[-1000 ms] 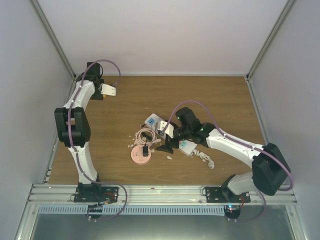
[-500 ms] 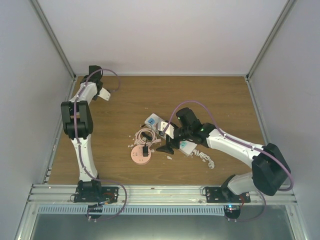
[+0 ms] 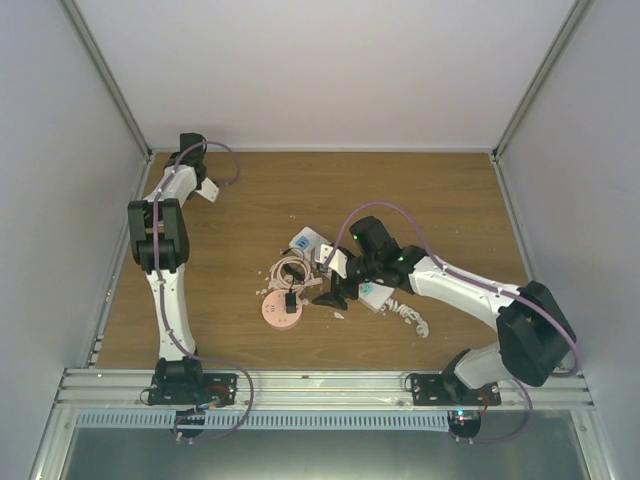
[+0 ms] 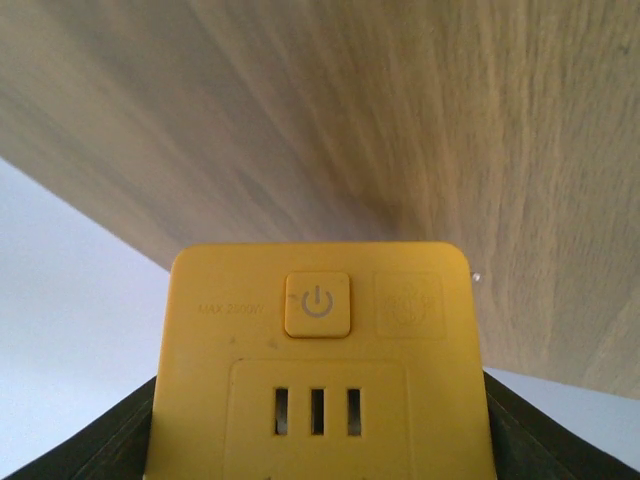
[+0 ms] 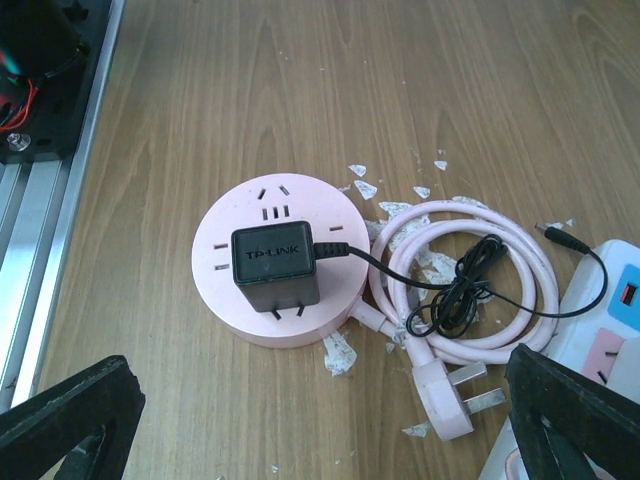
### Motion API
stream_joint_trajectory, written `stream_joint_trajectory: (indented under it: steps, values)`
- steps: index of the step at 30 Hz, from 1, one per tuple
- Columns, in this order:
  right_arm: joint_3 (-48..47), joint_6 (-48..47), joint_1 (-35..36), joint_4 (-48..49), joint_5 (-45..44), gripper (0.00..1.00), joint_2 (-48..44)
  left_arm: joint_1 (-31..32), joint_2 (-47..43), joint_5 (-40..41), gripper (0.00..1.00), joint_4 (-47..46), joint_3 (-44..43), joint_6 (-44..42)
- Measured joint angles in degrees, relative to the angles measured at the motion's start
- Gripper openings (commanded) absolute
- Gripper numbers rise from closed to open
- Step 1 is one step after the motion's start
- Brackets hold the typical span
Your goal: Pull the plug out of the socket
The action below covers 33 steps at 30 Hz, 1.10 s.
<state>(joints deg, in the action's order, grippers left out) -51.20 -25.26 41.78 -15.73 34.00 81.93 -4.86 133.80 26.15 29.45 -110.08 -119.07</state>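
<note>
Right pincer [image 5: 318,378]: wide, over black TP-Link adapter [image 5: 275,268]; unheld pink round socket [image 5: 222,250] may lift along. Left pincer [image 4: 320,445]: clamps yellow power socket [image 4: 315,330].

The table [image 5: 300,80] is shown in brown wood grain, speckled with white flakes [image 5: 340,352]. The round socket [image 5: 215,272] is coloured pale pink, and the plug [image 5: 275,267] on it is black with white lettering. A pink cord [image 5: 384,290] is coiled to its right, crossed by a thin black cable [image 5: 450,305]. A yellow power strip [image 4: 318,400] is seen at far left. The arms [image 3: 170,300] are finished in white and black, with purple hoses [image 3: 384,207].
</note>
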Motion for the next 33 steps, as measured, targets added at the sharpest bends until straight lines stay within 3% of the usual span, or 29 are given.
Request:
stream_joint_trajectory:
  steps: [4,8,12,23,27,33]
  values:
    - [0.0,0.0,0.0,-0.2,0.2,1.00,0.8,-0.1,1.8,0.6,0.55,-0.4,-0.7,-0.1]
    - [0.0,0.0,0.0,-0.3,0.5,1.00,1.4,-0.1,2.4,1.1,0.71,-1.1,-0.7,-0.1]
    - [0.0,0.0,0.0,-0.5,0.7,1.00,1.7,-0.1,2.5,1.1,0.79,-1.9,-0.9,-0.2]
    - [0.0,0.0,0.0,-0.8,0.9,0.99,2.1,-0.1,2.5,0.4,0.88,-2.4,-1.5,-0.2]
    - [0.0,0.0,0.0,-0.9,0.9,1.00,2.3,-0.1,1.9,-1.3,0.99,-0.3,-1.5,-0.2]
    - [0.0,0.0,0.0,-0.8,0.8,1.00,2.3,-0.2,-3.5,-6.3,0.99,5.4,-1.0,2.9]
